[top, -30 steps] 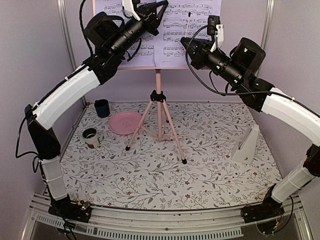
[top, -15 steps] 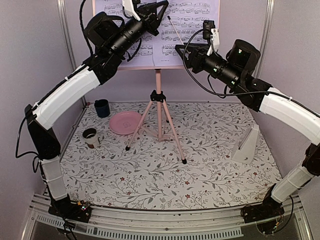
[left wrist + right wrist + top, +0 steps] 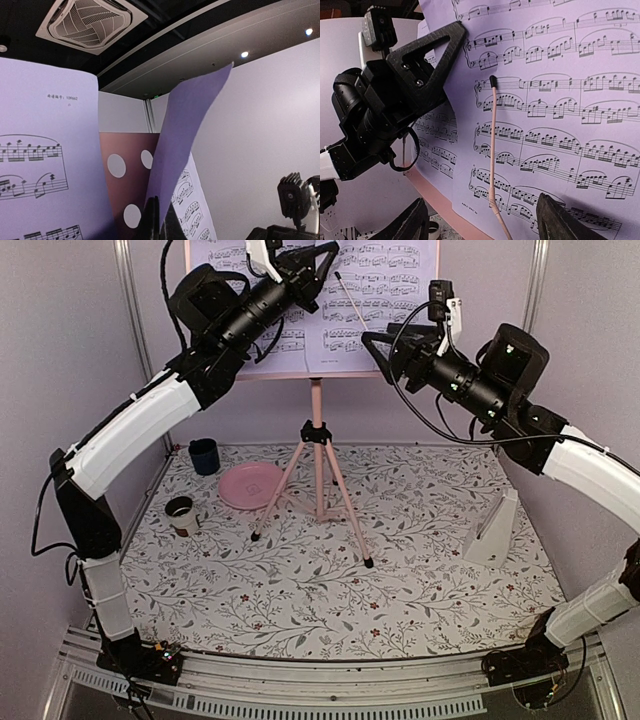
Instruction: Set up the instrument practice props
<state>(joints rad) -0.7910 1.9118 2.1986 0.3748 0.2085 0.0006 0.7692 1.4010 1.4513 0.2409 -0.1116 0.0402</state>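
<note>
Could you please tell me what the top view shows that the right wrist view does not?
Only the top view: the stand's tripod, the metronome and the pink plate. Only the right wrist view: the coil spring at the foot of the thin rod. Both: the sheet music, that rod and the left gripper pinching a page.

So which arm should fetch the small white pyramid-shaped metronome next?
Probably right. The right gripper is open and the metronome stands by that arm; the left gripper pinches a lavender music page.
</note>
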